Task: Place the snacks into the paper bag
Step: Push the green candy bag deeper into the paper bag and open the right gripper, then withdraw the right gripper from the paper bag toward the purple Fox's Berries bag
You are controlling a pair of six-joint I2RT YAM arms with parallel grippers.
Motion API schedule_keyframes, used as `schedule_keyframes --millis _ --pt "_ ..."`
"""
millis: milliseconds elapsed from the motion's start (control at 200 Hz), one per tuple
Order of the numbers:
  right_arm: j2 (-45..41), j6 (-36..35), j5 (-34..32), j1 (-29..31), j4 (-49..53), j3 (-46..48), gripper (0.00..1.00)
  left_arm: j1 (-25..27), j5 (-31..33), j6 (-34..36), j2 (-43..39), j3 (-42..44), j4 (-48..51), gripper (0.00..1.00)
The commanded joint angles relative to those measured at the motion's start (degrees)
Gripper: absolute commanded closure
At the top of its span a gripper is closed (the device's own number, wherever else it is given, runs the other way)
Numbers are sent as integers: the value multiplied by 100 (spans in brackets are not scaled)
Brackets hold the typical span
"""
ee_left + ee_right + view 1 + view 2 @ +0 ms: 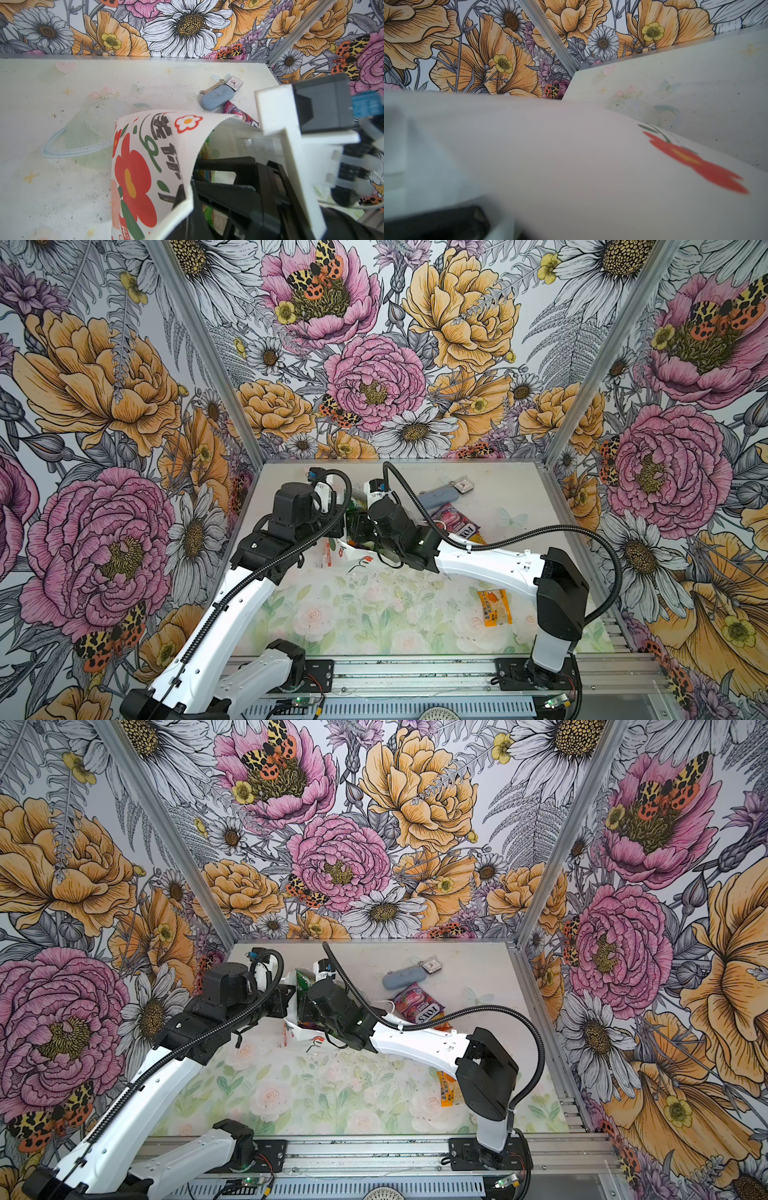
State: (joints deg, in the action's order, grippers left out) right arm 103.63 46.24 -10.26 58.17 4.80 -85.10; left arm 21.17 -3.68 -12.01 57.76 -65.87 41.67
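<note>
The white paper bag (353,556) (307,1040) with red flowers stands left of the table's middle, toward the back, its mouth held wide. My left gripper (338,526) (187,207) is shut on the bag's rim from the left. My right gripper (368,526) (311,1009) reaches into the bag's mouth from the right. Its jaws are parted; the bag wall (612,166) fills the right wrist view. A green snack (357,504) (303,979) shows inside the bag. A pink FOXS packet (457,522) (417,1006) lies right of the bag. An orange packet (494,608) (449,1088) lies under the right arm.
A grey-blue oblong case (436,497) (216,99) lies behind the FOXS packet, with a small square tag (463,486) (234,82) and a small wrench (212,87) beside it. Flowered walls close in the back and both sides. An aluminium rail (415,672) runs along the front.
</note>
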Motion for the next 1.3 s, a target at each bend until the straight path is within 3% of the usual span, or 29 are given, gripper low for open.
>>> schedule_keyframes --millis 0,330,736,1031,1296 --pt "-237 -159 -71 -39 406 -198 55 -46 179 52 -58 -111 -449 100" --pt "-481 -266 5 -77 723 -391 49 -107 213 42 -82 -111 -453 100" --pt "-1657 -774 48 -125 1286 -381 48 -152 212 34 -32 -106 -449 100" --pt "-2676 -570 -111 -401 1314 27 46 -161 173 24 -23 -109 -449 100" --pt "-3507 69 -116 -1101 1320 850 45 -157 189 38 -37 -98 -447 100"
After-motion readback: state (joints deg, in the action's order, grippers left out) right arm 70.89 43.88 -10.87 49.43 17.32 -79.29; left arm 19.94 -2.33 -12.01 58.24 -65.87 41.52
